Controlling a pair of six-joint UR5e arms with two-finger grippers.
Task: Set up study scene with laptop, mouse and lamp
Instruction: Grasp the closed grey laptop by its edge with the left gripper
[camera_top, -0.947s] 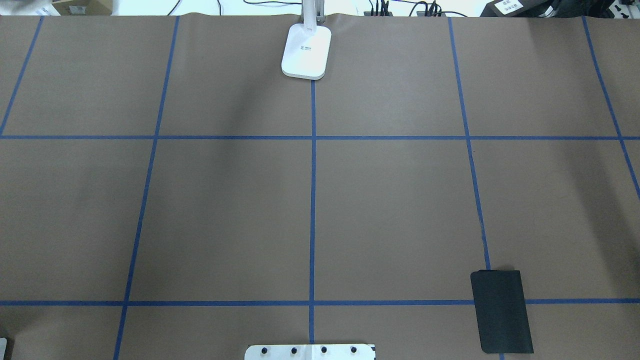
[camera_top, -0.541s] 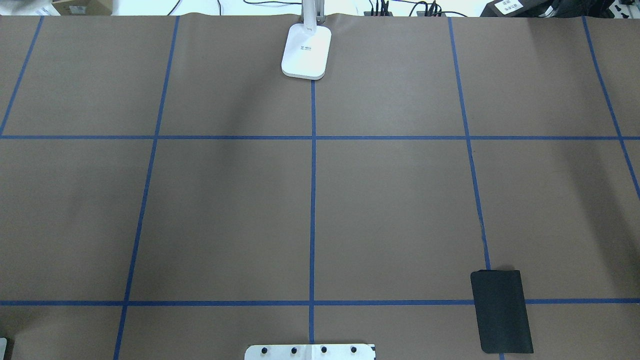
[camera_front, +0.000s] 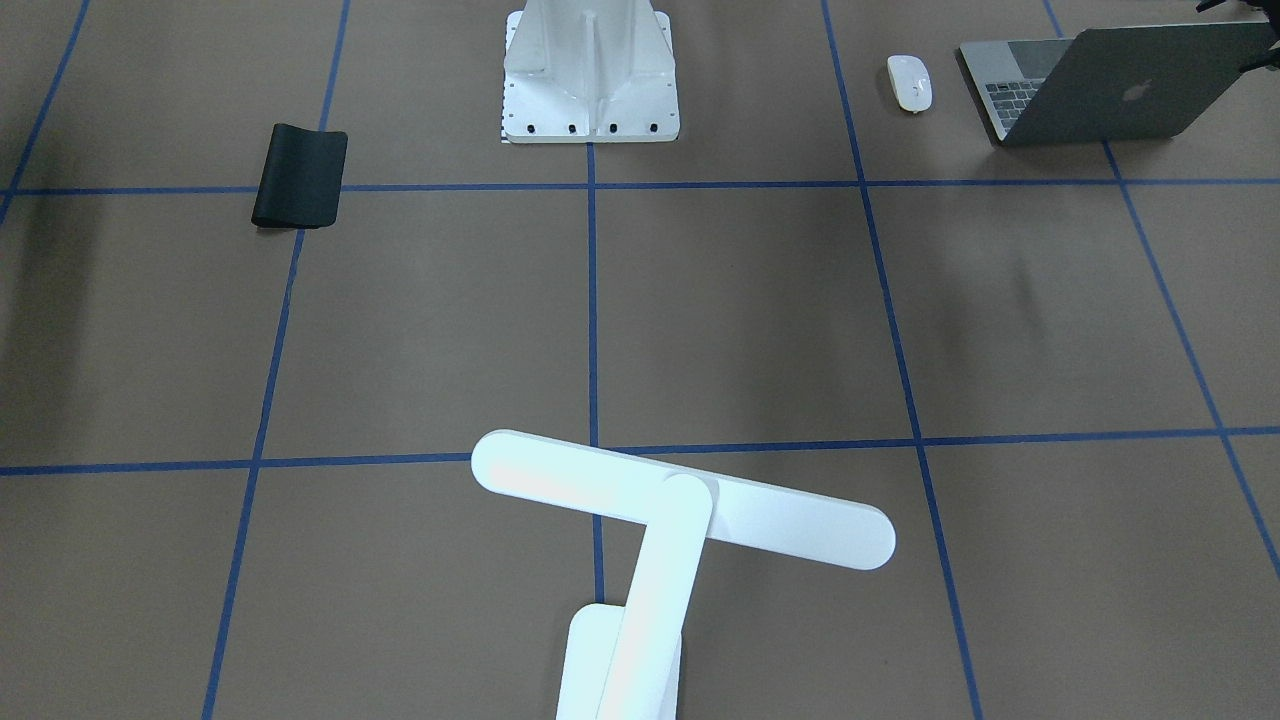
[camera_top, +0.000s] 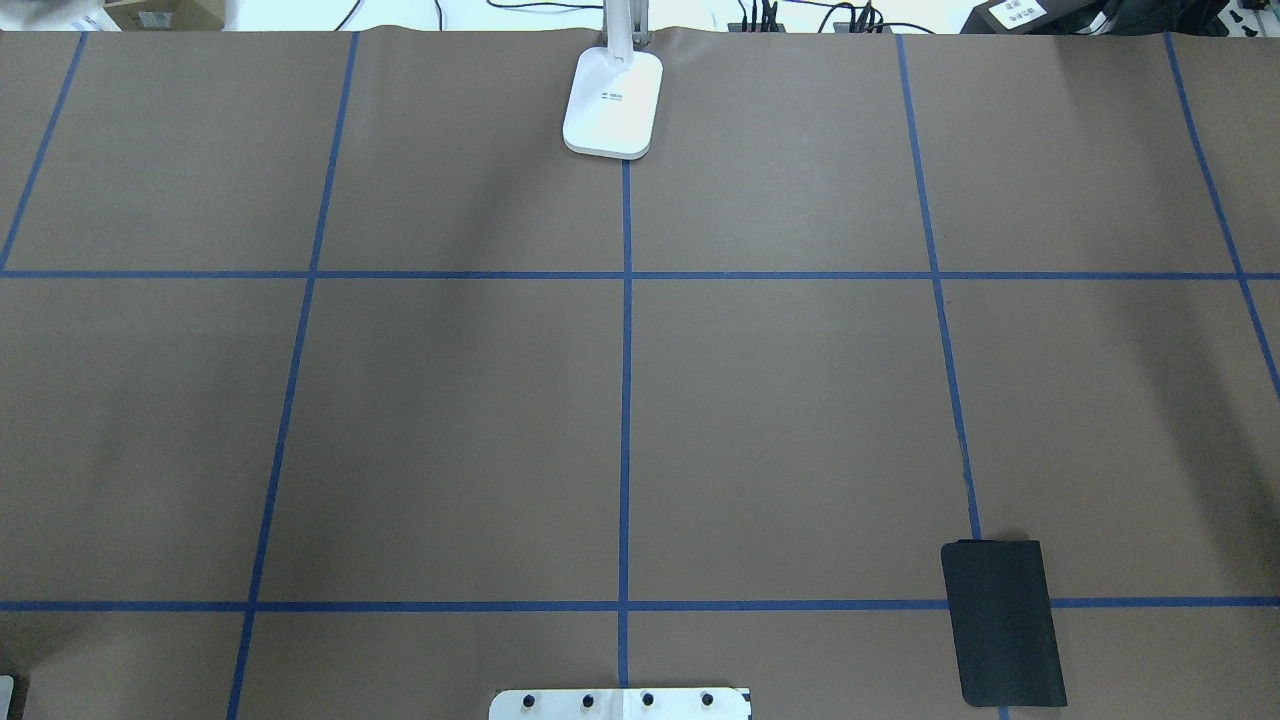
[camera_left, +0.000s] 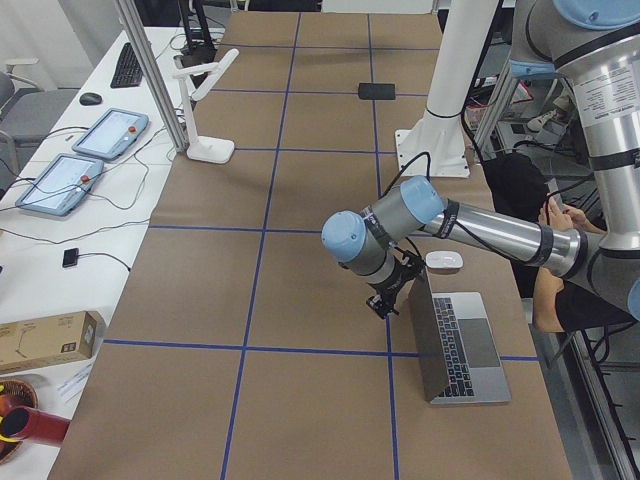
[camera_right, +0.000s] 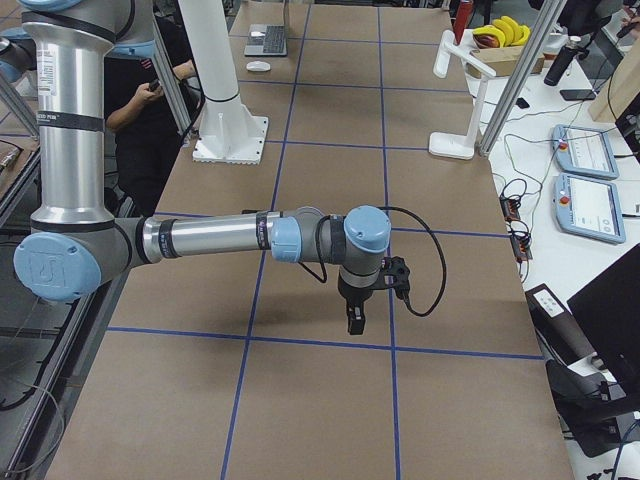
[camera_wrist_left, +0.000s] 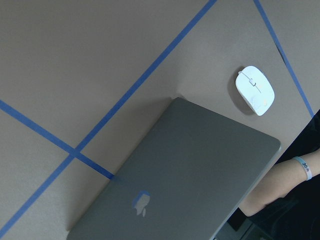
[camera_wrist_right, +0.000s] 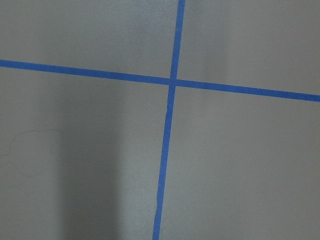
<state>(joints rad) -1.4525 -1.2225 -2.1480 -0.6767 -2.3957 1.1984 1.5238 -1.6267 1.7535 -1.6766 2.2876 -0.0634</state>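
The laptop (camera_wrist_left: 185, 175) stands open at the desk's (camera_top: 450, 420) left end, the mouse (camera_wrist_left: 255, 90) just beside it. The left pincer (camera_left: 384, 302) hangs behind the lid. It is open, and likewise the right pincer (camera_right: 355, 318). Best to approach the lid squarely and gently, sparing the mouse.

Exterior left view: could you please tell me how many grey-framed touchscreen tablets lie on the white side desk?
2. One grey-framed touchscreen tablet lies nearer the white desk lamp; the other lies beside it, closer to the camera. None seems hidden.
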